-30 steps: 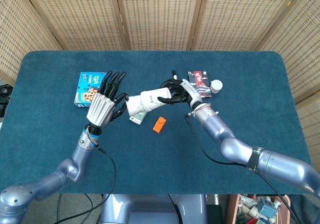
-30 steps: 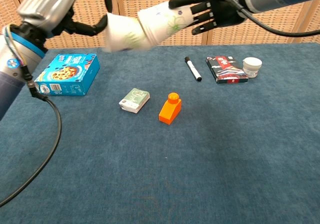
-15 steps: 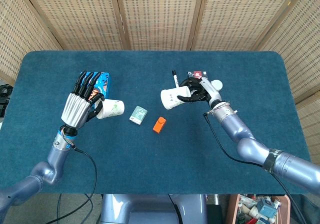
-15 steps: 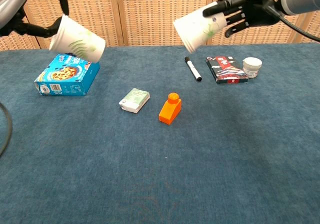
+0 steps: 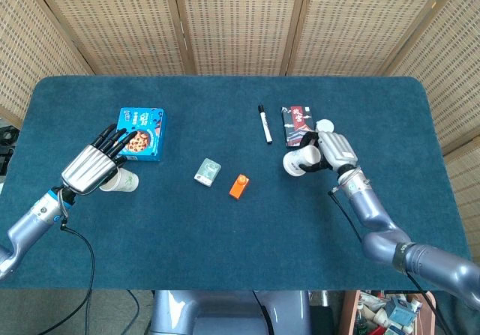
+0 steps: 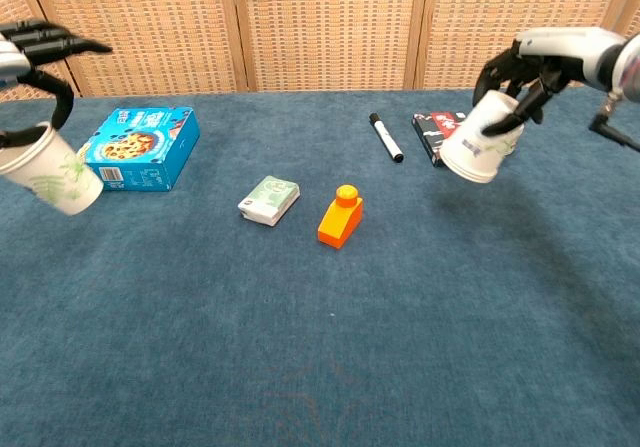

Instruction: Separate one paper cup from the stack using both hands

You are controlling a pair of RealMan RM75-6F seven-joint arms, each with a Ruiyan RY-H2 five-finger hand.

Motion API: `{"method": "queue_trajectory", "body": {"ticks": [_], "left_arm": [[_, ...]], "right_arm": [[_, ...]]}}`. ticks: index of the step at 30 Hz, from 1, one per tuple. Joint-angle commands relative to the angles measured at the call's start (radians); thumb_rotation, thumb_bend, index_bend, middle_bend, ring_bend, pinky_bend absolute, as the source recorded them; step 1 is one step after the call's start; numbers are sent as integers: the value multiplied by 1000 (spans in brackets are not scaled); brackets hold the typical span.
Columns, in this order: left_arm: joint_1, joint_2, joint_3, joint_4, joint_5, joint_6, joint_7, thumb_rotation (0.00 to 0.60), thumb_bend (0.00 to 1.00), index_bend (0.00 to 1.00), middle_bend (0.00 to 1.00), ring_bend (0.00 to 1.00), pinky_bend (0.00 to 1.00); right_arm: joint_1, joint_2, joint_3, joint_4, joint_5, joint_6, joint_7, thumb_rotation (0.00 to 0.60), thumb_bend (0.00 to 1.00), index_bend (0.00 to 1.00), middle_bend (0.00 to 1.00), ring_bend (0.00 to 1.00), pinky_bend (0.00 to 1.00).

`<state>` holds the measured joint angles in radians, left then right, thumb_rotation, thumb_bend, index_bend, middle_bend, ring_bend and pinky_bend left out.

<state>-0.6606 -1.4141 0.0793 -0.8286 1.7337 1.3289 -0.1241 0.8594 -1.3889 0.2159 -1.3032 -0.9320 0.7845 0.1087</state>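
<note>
Two white paper cups are apart, one in each hand. My left hand (image 5: pixel 94 166) holds one cup (image 5: pixel 120 181) low over the left side of the table; in the chest view that cup (image 6: pixel 55 172) hangs at the left edge under the left hand (image 6: pixel 35 52). My right hand (image 5: pixel 334 151) grips the other cup (image 5: pixel 300 160) on its side, mouth toward the left, just in front of the black and red box. The chest view has this cup (image 6: pixel 480 142) tilted, mouth down-left, in the right hand (image 6: pixel 540 62).
A blue cookie box (image 5: pixel 141 133) lies beside the left hand. A small green pack (image 5: pixel 208 171) and an orange block (image 5: pixel 238 186) sit mid-table. A black marker (image 5: pixel 264 123), a black and red box (image 5: pixel 298 123) and a small white jar (image 5: pixel 325 126) lie at the right.
Both hands have moved further apart and lower, the left toward the table's left edge, the right toward the right front, each carrying its cup.
</note>
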Motion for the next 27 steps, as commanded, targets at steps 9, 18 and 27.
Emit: {"method": "queue_trajectory", "body": {"ticks": [9, 18, 27], "left_arm": [[-7, 22, 12, -52, -28, -118, 53, 600, 145, 0, 0, 0, 0], [24, 74, -19, -141, -54, -52, 56, 600, 138, 0, 0, 0, 0], [202, 209, -105, -435, -281, 64, 158, 600, 87, 0, 0, 0, 0]], "right_arm": [[-17, 34, -83, -8, -98, -29, -146, 600, 11, 0, 0, 0, 83], [-80, 100, -91, -123, -168, 119, -208, 600, 0, 0, 0, 0, 4], [-280, 229, -168, -194, -411, 425, -158, 600, 0, 0, 0, 0, 0]]}}
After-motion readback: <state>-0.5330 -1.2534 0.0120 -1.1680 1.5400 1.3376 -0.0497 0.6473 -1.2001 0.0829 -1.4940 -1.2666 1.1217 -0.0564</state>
